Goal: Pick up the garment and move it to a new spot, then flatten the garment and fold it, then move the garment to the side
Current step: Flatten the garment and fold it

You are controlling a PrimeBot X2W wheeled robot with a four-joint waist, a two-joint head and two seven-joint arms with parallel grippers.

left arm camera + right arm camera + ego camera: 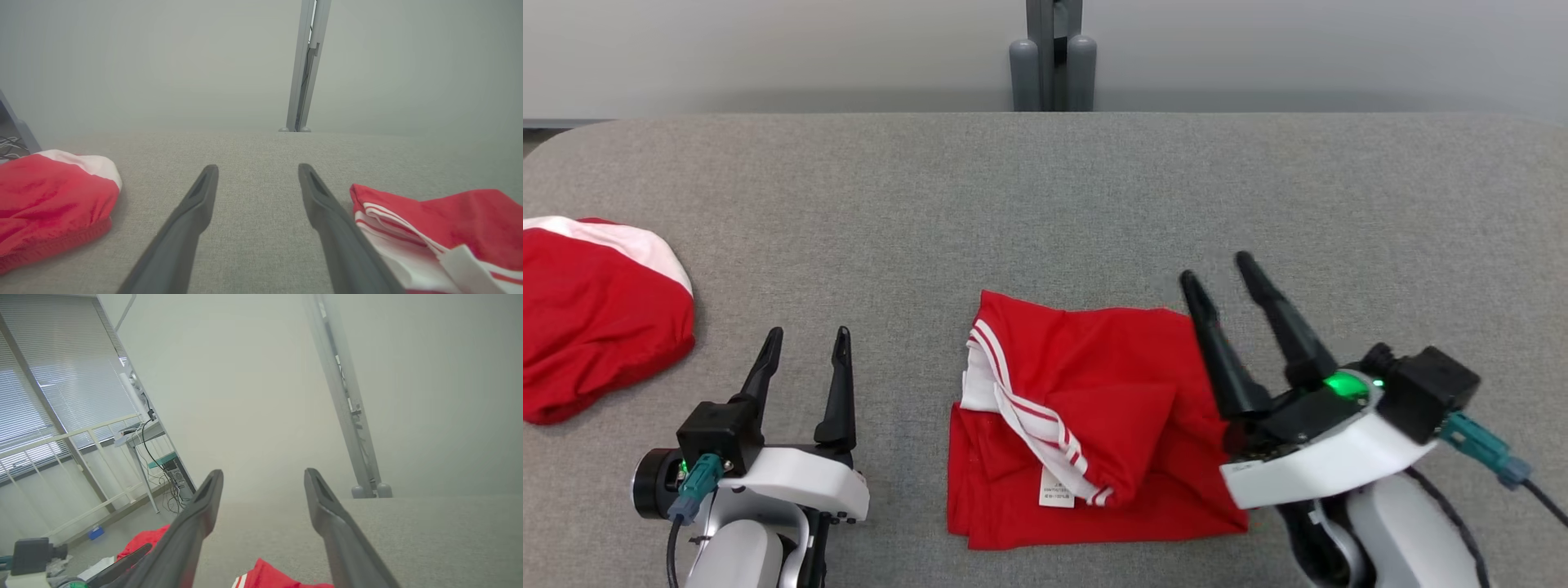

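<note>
On the grey fabric table (pixel 1045 204), a folded red garment (pixel 1094 367) lies near; left gripper (pixel 809 331) and right gripper (pixel 1217 268) gape empty; pale wall (pixel 768 49) beyond.

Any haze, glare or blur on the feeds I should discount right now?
Head view: even light, sharp except for the motion-blurred right gripper, soft shadow beside the folded garment. Left wrist view: wall hazy, table weave crisp. Right wrist view: milky haze, post leans, window blinds bright at left.
</note>
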